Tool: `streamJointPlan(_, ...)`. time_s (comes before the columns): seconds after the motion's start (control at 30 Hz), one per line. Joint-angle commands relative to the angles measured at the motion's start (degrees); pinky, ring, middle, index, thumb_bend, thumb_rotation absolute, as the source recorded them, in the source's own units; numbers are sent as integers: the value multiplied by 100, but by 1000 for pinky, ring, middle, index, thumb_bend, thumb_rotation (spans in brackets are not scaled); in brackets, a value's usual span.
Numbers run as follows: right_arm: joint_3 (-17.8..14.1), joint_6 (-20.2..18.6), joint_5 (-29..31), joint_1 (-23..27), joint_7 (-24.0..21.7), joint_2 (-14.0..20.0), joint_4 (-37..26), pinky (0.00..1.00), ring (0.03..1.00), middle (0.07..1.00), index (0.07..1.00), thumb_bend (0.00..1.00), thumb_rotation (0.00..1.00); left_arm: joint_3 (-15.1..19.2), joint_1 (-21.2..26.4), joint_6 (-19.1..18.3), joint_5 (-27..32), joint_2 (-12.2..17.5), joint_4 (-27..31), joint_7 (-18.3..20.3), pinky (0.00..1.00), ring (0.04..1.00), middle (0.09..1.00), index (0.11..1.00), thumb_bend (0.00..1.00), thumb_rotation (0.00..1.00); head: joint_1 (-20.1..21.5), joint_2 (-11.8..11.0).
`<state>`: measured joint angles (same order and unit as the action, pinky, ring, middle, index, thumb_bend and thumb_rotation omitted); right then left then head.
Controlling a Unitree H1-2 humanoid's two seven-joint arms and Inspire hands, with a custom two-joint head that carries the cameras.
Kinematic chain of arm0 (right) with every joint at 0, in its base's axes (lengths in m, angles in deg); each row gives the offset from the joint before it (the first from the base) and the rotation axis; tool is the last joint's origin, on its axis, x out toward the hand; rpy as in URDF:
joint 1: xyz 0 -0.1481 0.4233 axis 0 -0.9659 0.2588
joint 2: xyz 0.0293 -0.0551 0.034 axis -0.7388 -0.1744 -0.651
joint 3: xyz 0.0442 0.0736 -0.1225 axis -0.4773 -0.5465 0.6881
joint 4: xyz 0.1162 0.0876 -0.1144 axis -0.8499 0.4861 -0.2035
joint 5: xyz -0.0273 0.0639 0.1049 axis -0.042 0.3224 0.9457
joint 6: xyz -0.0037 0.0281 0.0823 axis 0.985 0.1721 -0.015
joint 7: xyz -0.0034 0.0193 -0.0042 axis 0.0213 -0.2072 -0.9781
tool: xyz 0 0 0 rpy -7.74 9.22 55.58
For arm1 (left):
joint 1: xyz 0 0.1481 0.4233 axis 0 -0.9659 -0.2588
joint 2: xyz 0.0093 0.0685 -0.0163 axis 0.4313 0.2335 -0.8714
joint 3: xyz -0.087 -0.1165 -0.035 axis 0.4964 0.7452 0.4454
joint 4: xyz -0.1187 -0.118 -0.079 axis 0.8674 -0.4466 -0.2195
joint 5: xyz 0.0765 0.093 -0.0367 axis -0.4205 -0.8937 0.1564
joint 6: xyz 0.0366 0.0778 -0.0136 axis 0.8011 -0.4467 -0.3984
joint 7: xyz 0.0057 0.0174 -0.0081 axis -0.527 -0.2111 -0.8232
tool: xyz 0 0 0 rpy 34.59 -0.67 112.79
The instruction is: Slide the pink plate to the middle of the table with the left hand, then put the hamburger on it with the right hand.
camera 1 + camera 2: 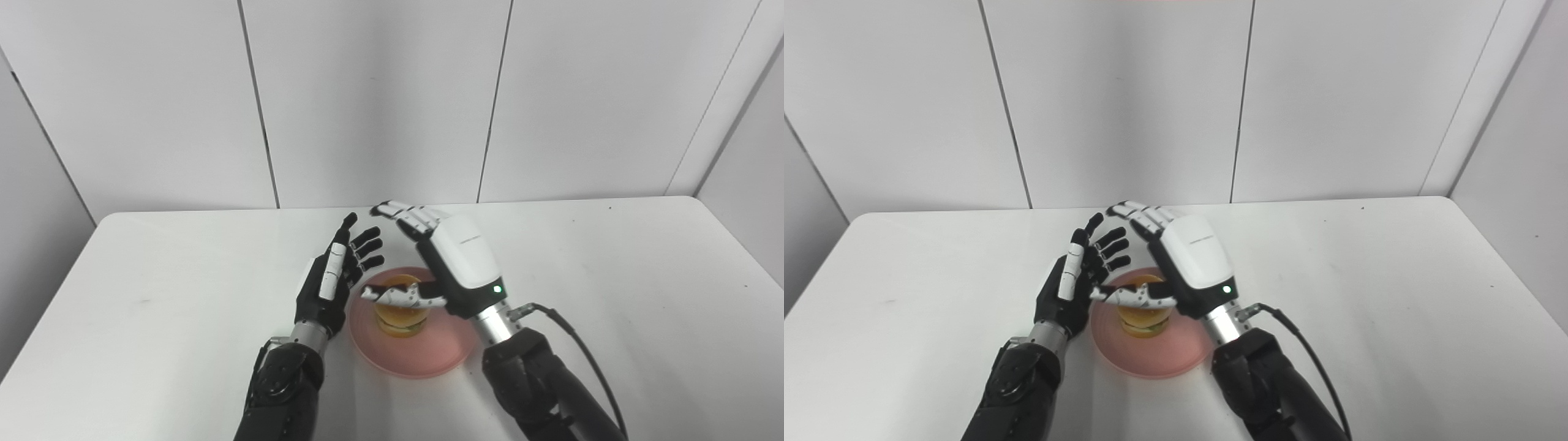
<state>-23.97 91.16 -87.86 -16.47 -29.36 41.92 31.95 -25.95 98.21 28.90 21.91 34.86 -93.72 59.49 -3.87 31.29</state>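
Hamburger set on pink plate

Hamburger (401,311) sits on the pink plate (429,355) mid-table. The right hand (456,263) hovers above it, fingers apart and holding nothing, likely just releasing. The left hand (334,278), spread and empty, waits beside the plate. White table (612,294); plain white wall panels (373,98) behind.

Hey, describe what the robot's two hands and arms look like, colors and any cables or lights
The left hand is mostly black with a white strip along one finger. The right hand has a white back shell, white-and-black fingers and a green light near the wrist. Both have silver wrists and black forearms; a black cable runs along the right arm.
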Motion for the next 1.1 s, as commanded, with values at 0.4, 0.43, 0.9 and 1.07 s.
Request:
streamJointPlan(0.4,-1636,290,3225,60,-369,-748,730,813,861,887,870,721,1000,11,-198,1188,-1014,-233,-88,-1677,985,995,998,992,889,899,-28,-13)
streamJointPlan(0.43,-1735,267,3478,49,-427,-802,839,831,882,907,887,737,1000,29,-196,1217,-1085,-246,-85,-1820,992,998,999,991,863,908,-26,-13)
streamJointPlan(0.9,-2096,140,3950,-54,-358,-910,1897,878,935,960,945,689,1000,-19,-484,-361,-1267,61,969,-2055,1000,997,1000,1000,771,1000,44,-47)
streamJointPlan(1.07,-2074,66,3860,-159,-302,-936,1882,871,925,952,921,619,1000,0,-466,-732,-1121,144,1074,-1888,991,969,999,1000,769,1000,47,-48)
